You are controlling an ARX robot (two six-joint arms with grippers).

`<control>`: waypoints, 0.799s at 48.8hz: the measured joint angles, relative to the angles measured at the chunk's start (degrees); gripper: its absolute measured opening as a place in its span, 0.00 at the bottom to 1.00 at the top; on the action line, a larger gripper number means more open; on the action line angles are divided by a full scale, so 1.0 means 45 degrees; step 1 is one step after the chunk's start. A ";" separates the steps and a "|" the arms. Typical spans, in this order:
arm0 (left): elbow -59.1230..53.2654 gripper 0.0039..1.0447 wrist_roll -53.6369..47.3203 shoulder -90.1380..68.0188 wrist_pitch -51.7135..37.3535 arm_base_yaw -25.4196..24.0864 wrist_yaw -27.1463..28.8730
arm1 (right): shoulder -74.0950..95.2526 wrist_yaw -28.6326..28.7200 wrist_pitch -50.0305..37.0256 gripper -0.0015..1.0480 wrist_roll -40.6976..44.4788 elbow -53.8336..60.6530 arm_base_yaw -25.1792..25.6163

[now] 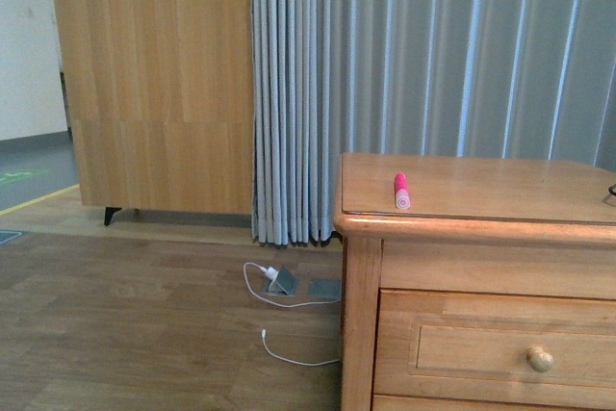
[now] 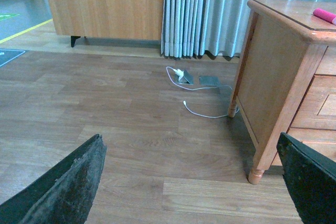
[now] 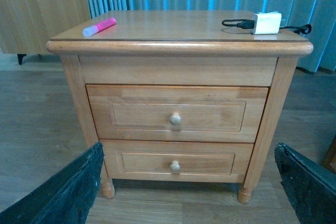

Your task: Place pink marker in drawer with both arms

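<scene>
Soft even daylight, faint shadows, mild blur

Shows marker [image 1: 401, 191] on cabinet [image 3: 178, 69] top, toward left front; charger [image 3: 266, 23] on same top, at right. Stacks drawer [image 3: 136, 114] over lower drawer [image 3: 142, 163]. Puts curtain [image 1: 433, 45] behind cabinet, cable [image 1: 289, 303] on floor at left.

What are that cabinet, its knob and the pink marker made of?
The cabinet looks like honey-coloured wood with a smooth varnish: grain lines and a soft sheen show. The upper knob seems paler turned wood. The pink marker is probably plastic: even, bright colour.
</scene>
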State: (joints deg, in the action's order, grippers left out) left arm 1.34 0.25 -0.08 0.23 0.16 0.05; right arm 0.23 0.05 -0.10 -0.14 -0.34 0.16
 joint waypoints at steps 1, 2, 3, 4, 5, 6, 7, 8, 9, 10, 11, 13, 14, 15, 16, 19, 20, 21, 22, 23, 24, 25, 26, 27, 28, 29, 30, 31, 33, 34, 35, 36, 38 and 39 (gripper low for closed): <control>0.0000 0.94 0.0000 0.0000 0.0000 0.0000 0.0000 | 0.0000 0.0000 0.0000 0.92 0.0000 0.0000 0.0000; 0.0000 0.94 0.0000 0.0000 0.0000 0.0000 0.0000 | 0.0000 0.0000 0.0000 0.92 0.0000 0.0000 0.0000; 0.0000 0.94 0.0000 0.0000 0.0000 0.0000 0.0000 | 0.0000 0.0000 0.0000 0.92 0.0000 0.0000 0.0000; 0.0000 0.94 0.0000 0.0000 0.0000 0.0000 0.0000 | 0.0000 0.0000 0.0000 0.92 0.0000 0.0000 0.0000; 0.0000 0.94 0.0000 0.0000 0.0000 0.0000 0.0000 | 0.0000 0.0000 0.0000 0.92 0.0000 0.0000 0.0000; 0.0000 0.94 0.0000 0.0000 0.0000 0.0000 0.0000 | 0.0000 0.0000 0.0000 0.92 0.0000 0.0000 0.0000; 0.0000 0.94 0.0000 0.0000 0.0000 0.0000 0.0000 | 0.0000 0.0000 0.0000 0.92 0.0000 0.0000 0.0000; 0.0000 0.94 0.0000 0.0000 0.0000 0.0000 0.0005 | 0.0000 0.0000 0.0000 0.92 0.0000 0.0000 0.0000; 0.0000 0.94 0.0000 0.0000 0.0000 0.0000 0.0000 | 0.0000 0.0000 0.0000 0.92 0.0000 0.0000 0.0000; 0.0000 0.94 0.0000 0.0000 0.0000 0.0000 0.0000 | 0.0000 0.0000 0.0000 0.92 0.0000 0.0000 0.0000; 0.0000 0.94 0.0000 0.0000 0.0000 0.0000 0.0000 | 0.0000 0.0000 0.0000 0.92 0.0000 0.0000 0.0000; 0.0000 0.94 0.0000 0.0000 0.0000 0.0000 0.0005 | 0.0000 0.0000 0.0000 0.92 0.0000 0.0000 0.0000; 0.0000 0.94 0.0000 0.0000 0.0000 0.0000 0.0000 | 0.0000 0.0000 0.0000 0.92 0.0000 0.0000 0.0000; 0.0000 0.94 0.0000 0.0000 0.0000 0.0000 0.0000 | 0.0000 0.0000 0.0000 0.92 0.0000 0.0000 0.0000; 0.0000 0.94 0.0000 0.0000 0.0000 0.0000 0.0000 | 0.0000 0.0000 0.0000 0.92 0.0000 0.0000 0.0000; 0.0000 0.94 0.0000 0.0000 0.0000 0.0000 0.0000 | 0.0000 0.0000 0.0000 0.92 0.0000 0.0000 0.0000; 0.0000 0.94 0.0000 0.0000 0.0000 0.0000 0.0000 | 0.0000 0.0000 0.0000 0.92 0.0000 0.0000 0.0000; 0.0000 0.94 0.0000 0.0000 0.0000 0.0000 0.0000 | 0.0000 0.0000 0.0000 0.92 0.0000 0.0000 0.0000; 0.0000 0.94 0.0000 0.0000 0.0000 0.0000 0.0000 | 0.0000 0.0000 0.0000 0.92 0.0000 0.0000 0.0000; 0.0000 0.94 0.0000 0.0000 0.0000 0.0000 0.0000 | 0.0000 0.0000 0.0000 0.92 0.0000 0.0000 0.0000; 0.0000 0.94 0.0000 0.0000 0.0000 0.0000 0.0000 | 0.0000 0.0000 0.0000 0.92 0.0000 0.0000 0.0000; 0.0000 0.94 0.0000 0.0000 0.0000 0.0000 0.0000 | 0.0000 0.0000 0.0000 0.92 0.0000 0.0000 0.0000; 0.0000 0.94 0.0000 0.0000 0.0000 0.0000 0.0000 | 0.0000 0.0000 0.0000 0.92 0.0000 0.0000 0.0000; 0.0000 0.94 0.0000 0.0000 0.0000 0.0000 0.0000 | 0.0000 0.0000 0.0000 0.92 0.0000 0.0000 0.0000; 0.0000 0.94 0.0000 0.0000 0.0000 0.0000 0.0000 | 0.0000 0.0000 0.0000 0.92 0.0000 0.0000 0.0000; 0.0000 0.94 0.0000 0.0000 0.0000 0.0000 0.0000 | 0.0000 0.0000 0.0000 0.92 0.0000 0.0000 0.0000; 0.0000 0.94 0.0000 0.0000 0.0000 0.0000 0.0000 | 0.0000 0.0000 0.0000 0.92 0.0000 0.0000 0.0000; 0.0000 0.94 0.0000 0.0000 0.0000 0.0000 0.0000 | 0.0000 0.0000 0.0000 0.92 0.0000 0.0000 0.0000; 0.0000 0.94 0.0000 0.0000 0.0000 0.0000 0.0000 | 0.0000 0.0000 0.0000 0.92 0.0000 0.0000 0.0000; 0.0000 0.94 0.0000 0.0000 0.0000 0.0000 0.0000 | 0.0000 0.0000 0.0000 0.92 0.0000 0.0000 0.0000; 0.0000 0.94 0.0000 0.0000 0.0000 0.0000 0.0000 | 0.0000 0.0000 0.0000 0.92 0.0000 0.0000 0.0000; 0.0000 0.94 0.0000 0.0000 0.0000 0.0000 0.0000 | 0.0000 0.0000 0.0000 0.92 0.0000 0.0000 0.0000; 0.0000 0.94 0.0000 0.0000 0.0000 0.0000 0.0000 | 0.0000 0.0000 0.0000 0.92 0.0000 0.0000 0.0000; 0.0000 0.94 0.0000 0.0000 0.0000 0.0000 0.0000 | 0.0000 0.0000 0.0000 0.92 0.0000 0.0000 0.0000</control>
State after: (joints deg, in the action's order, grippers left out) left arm 1.34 0.25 -0.08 0.23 0.16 0.05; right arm 0.23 0.05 -0.10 -0.14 -0.34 0.16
